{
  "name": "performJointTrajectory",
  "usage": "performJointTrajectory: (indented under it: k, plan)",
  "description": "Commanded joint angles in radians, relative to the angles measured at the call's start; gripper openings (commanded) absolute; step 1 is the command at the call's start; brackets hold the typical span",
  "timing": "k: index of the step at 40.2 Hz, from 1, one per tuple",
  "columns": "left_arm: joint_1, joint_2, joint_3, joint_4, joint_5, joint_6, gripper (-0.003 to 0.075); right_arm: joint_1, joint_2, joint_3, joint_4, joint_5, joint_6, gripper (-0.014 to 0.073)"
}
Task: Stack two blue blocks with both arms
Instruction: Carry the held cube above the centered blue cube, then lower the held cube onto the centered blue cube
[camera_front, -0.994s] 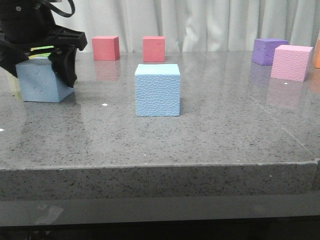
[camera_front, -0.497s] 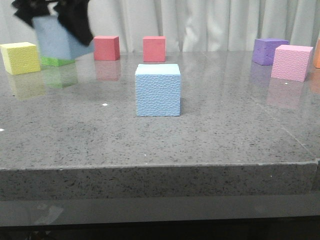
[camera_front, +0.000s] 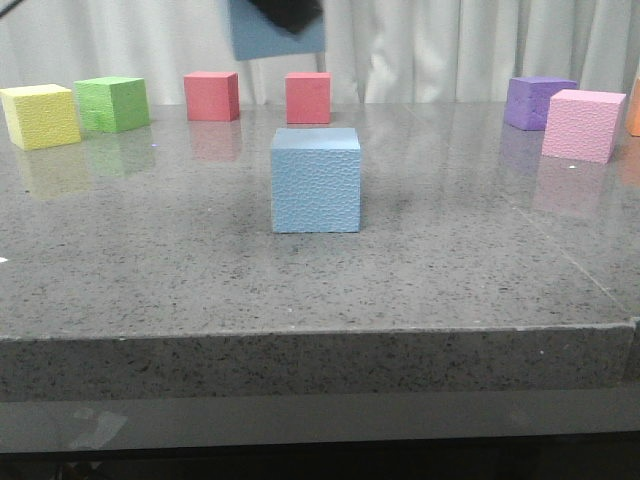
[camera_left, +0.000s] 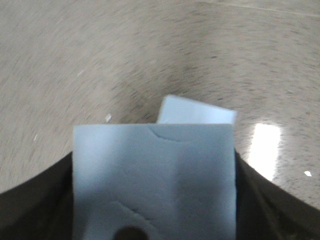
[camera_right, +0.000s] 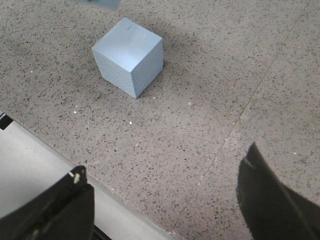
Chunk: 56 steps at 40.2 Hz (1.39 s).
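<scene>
The left pincer (camera_front: 285, 12) is high up near the top of the front view, and it holds one blue block (camera_front: 275, 35) tight between its dark fingers (camera_left: 35, 200); the block is in the air, well above the table (camera_front: 450, 260); the other blue block (camera_front: 316, 180) sits flat on the table, lower down and a little to the right of the held one; in the left wrist view a corner of it (camera_left: 197, 111) peeks out from behind the held block (camera_left: 155, 175), so the held one is nearly over it but not lined up yet; I think it must go a bit more right and then down; the right pincer (camera_right: 165, 200) is wide and holds nothing; it hangs above the table's front edge, apart from the resting block (camera_right: 129, 55); the left arm is the nearer one for the stacking.
</scene>
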Motion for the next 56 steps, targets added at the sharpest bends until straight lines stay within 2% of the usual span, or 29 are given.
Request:
performJointTrajectory:
  k: [1, 10, 30, 47, 51, 56]
  plan:
    - [-0.050, -0.035, -0.033, -0.032, -0.028, 0.064, 0.0388, -0.003, -0.005, -0.027, 0.005, -0.065, -0.001, 0.0593]
    - [-0.067, -0.026, -0.033, -0.032, -0.030, 0.097, 0.0388, -0.003, -0.005, -0.027, 0.005, -0.064, -0.001, 0.0593]
    - [-0.017, -0.020, -0.033, -0.053, -0.035, 0.124, 0.0388, -0.003, -0.005, -0.027, 0.005, -0.064, -0.001, 0.0593]
    - [-0.005, 0.085, -0.033, -0.068, -0.019, 0.124, 0.0393, -0.003, -0.005, -0.027, 0.005, -0.063, -0.001, 0.0593]
    - [-0.004, 0.089, -0.033, -0.068, -0.015, 0.124, 0.0447, -0.003, -0.005, -0.027, 0.005, -0.063, -0.001, 0.0593]
    - [-0.004, 0.089, -0.033, -0.066, -0.017, 0.124, 0.0578, -0.003, -0.005, -0.027, 0.005, -0.063, -0.001, 0.0593]
